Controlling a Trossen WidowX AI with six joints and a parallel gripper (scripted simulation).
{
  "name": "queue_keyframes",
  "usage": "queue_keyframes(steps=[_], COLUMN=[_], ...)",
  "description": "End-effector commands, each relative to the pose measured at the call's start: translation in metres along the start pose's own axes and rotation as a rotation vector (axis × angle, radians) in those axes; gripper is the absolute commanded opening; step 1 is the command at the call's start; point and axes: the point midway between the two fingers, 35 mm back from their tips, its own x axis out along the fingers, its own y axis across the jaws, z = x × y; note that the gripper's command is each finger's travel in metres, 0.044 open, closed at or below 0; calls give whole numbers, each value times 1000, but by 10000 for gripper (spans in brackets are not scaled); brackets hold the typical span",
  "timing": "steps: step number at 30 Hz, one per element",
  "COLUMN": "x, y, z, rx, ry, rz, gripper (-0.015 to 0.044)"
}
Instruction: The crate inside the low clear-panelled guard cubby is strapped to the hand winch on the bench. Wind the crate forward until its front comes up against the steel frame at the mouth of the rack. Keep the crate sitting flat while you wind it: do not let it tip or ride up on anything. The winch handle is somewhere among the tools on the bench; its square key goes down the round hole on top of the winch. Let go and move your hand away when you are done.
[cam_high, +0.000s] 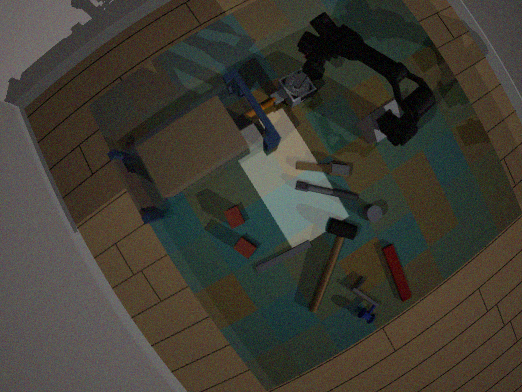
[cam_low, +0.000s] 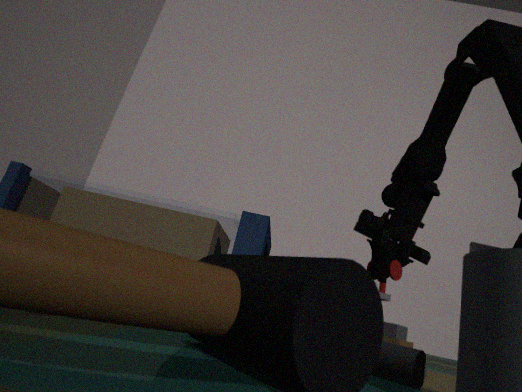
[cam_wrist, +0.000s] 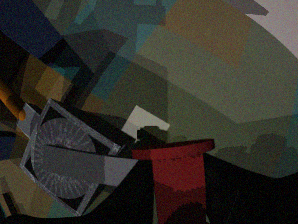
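My gripper (cam_high: 313, 69) (cam_low: 382, 276) (cam_wrist: 168, 157) is shut on the red grip of the winch handle (cam_low: 383, 288) (cam_wrist: 179, 186). The handle's flat grey arm reaches over the open-topped grey winch (cam_high: 297, 87) (cam_wrist: 62, 135) in the wrist view; the exterior view shows the handle raised above the winch block (cam_low: 395, 331). The square key and the winch's round hole cannot be made out. The brown crate (cam_high: 192, 145) (cam_low: 135, 220) sits flat in the cubby, its front a little behind the blue mouth frame (cam_high: 257, 109) (cam_low: 252, 234). An orange strap (cam_high: 262, 108) (cam_wrist: 10, 102) leads from the winch towards the crate.
A grey block (cam_high: 252, 138) lies by the crate's front corner. Two red blocks (cam_high: 234, 216) (cam_high: 246, 247), a mallet (cam_high: 327, 275) (cam_low: 115, 280), a brush-like tool (cam_high: 341, 168), a dark bar tool (cam_high: 327, 190), a grey cylinder (cam_high: 374, 213) and a red bar (cam_high: 397, 272) lie on the bench.
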Motion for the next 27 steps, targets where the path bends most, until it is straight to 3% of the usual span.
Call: queue_keyframes(steps=[1,27], x=[6,21], y=[1,14], z=[19,56], rx=[-17,-19], ry=[-31,-34], rz=[-5,-3], gripper=[0,0])
